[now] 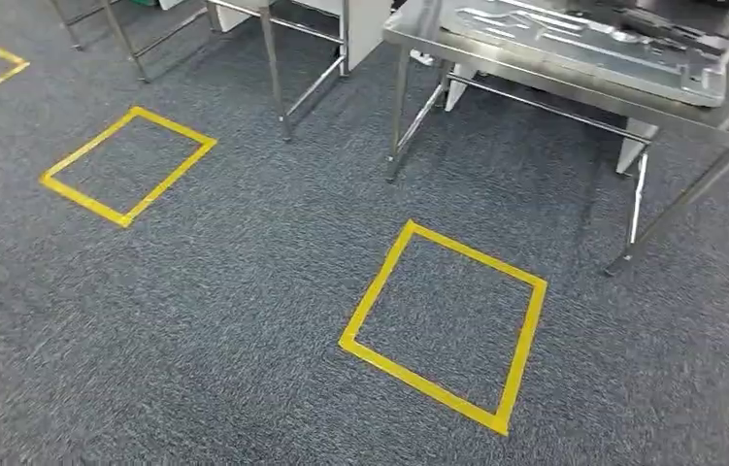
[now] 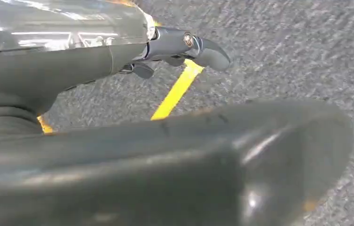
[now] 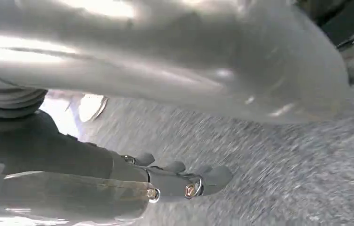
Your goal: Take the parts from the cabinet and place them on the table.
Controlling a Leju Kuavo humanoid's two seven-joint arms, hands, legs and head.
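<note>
The floor is a grey carpet (image 1: 195, 320) with a rough, speckled, matt pile. Squares of yellow tape (image 1: 443, 325) lie on it, smooth and slightly shiny. At the upper right of the head view stands a steel table (image 1: 418, 27), brushed and reflective, on polished metal legs (image 1: 637, 209), bearing a pressed sheet-metal part (image 1: 583, 44) with a dull silver sheen. More bright metal frame legs (image 1: 273, 68) stand at upper centre.

In the wrist views, the left hand (image 2: 184, 47) and right hand (image 3: 179, 181) look like smooth dark grey plastic with small shiny metal screws.

Metal part (image 1: 583, 44) on table (image 1: 418, 34) at far right, taped square (image 1: 445, 325) on carpet (image 1: 224, 320) before it
</note>
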